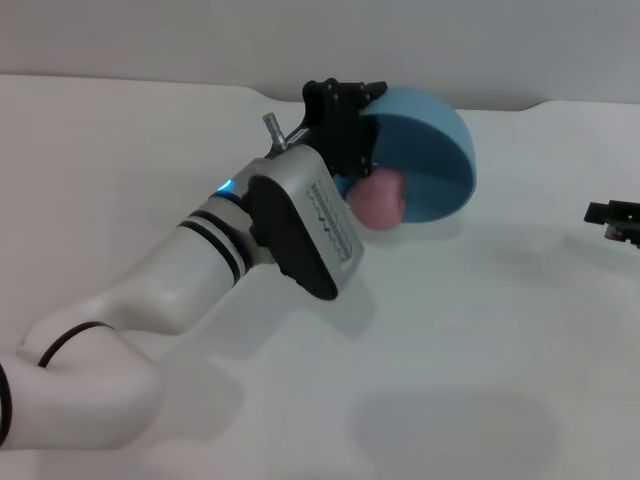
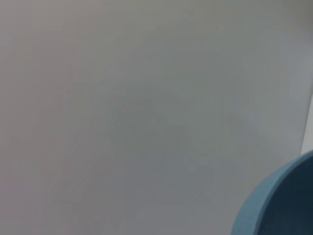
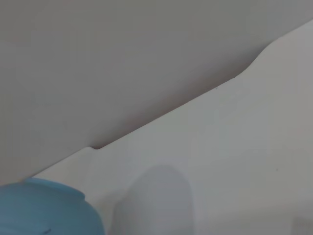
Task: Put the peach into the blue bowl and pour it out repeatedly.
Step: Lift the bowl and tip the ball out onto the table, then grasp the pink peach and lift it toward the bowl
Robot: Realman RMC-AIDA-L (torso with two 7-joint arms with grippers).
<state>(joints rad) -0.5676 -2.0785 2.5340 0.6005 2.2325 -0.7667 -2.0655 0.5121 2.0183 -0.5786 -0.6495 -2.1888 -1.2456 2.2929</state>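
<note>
Black fingers of the left gripper (image 1: 352, 135) are clamped on the near rim of the blue bowl (image 1: 432, 150), holding it tipped on its side with the opening facing the robot. At the low lip the peach (image 1: 378, 200) sits half out of the bowl, touching or almost touching the white table (image 1: 480, 330). By my reading this is a pour nearly finished: the fruit is leaving, and after it the bowl must be righted, the peach picked up and dropped in for another round. Ahead of the peach the tabletop lies open toward the robot, giving it room to roll. Behind the bowl the table's far edge (image 1: 520, 106) runs close. At the right border the right gripper (image 1: 616, 218) waits, well apart; whether it is closed I cannot tell.
</note>
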